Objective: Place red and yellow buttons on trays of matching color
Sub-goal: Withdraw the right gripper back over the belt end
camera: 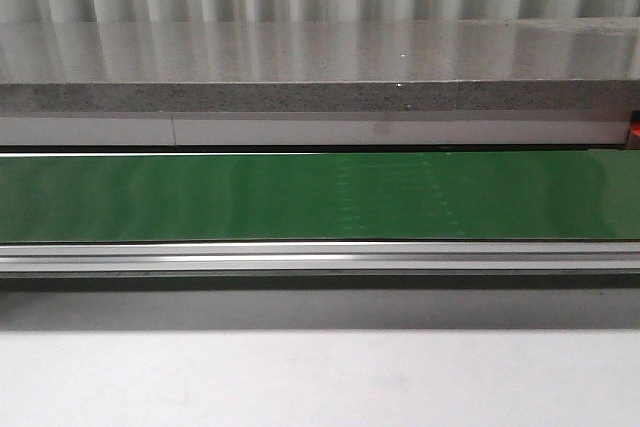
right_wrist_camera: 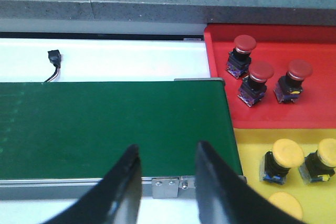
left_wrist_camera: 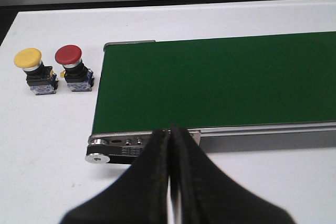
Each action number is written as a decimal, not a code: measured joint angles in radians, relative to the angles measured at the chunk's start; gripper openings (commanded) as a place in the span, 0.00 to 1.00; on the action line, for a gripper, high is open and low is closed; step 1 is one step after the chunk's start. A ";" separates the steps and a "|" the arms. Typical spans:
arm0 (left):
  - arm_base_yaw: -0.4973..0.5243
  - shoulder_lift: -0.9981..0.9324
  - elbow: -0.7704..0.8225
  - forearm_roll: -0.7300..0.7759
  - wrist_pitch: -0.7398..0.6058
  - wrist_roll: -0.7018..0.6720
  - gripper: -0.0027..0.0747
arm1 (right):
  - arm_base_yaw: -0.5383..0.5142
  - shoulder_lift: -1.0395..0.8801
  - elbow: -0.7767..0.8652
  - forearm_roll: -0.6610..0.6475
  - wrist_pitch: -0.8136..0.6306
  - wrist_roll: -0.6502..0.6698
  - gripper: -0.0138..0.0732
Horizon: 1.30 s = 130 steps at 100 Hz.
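Note:
In the left wrist view a yellow button (left_wrist_camera: 32,70) and a red button (left_wrist_camera: 72,67) stand side by side on the white table, past the end of the green conveyor belt (left_wrist_camera: 220,82). My left gripper (left_wrist_camera: 170,132) is shut and empty, over the belt's near rail. In the right wrist view the red tray (right_wrist_camera: 315,106) holds three red buttons (right_wrist_camera: 254,81) and the yellow tray (right_wrist_camera: 247,145) holds three yellow buttons (right_wrist_camera: 278,159). My right gripper (right_wrist_camera: 167,150) is open and empty over the belt's near edge. The front view shows no button or gripper, only a sliver of the red tray at its right edge.
The belt (camera: 320,197) runs across the front view with an aluminium rail (camera: 320,257) along its near side and a grey stone ledge (camera: 320,67) behind. A small black connector with wires (right_wrist_camera: 54,59) lies on the white table beyond the belt (right_wrist_camera: 110,129).

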 measured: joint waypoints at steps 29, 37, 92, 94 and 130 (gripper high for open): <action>0.000 0.000 0.000 0.000 0.000 0.000 0.01 | 0.000 -0.011 0.002 0.000 0.002 0.000 0.08; 0.000 0.000 0.000 0.000 0.000 0.000 0.01 | 0.000 -0.011 0.002 0.000 0.002 -0.002 0.08; 0.000 0.000 0.000 0.000 0.000 0.000 0.74 | 0.000 -0.011 0.002 0.000 0.002 -0.002 0.08; 0.000 0.000 0.000 0.000 0.000 0.000 0.75 | 0.000 -0.011 0.002 0.000 0.002 -0.002 0.08; 0.004 0.021 -0.020 0.084 -0.076 -0.178 0.75 | 0.000 -0.011 0.002 0.000 0.002 -0.002 0.08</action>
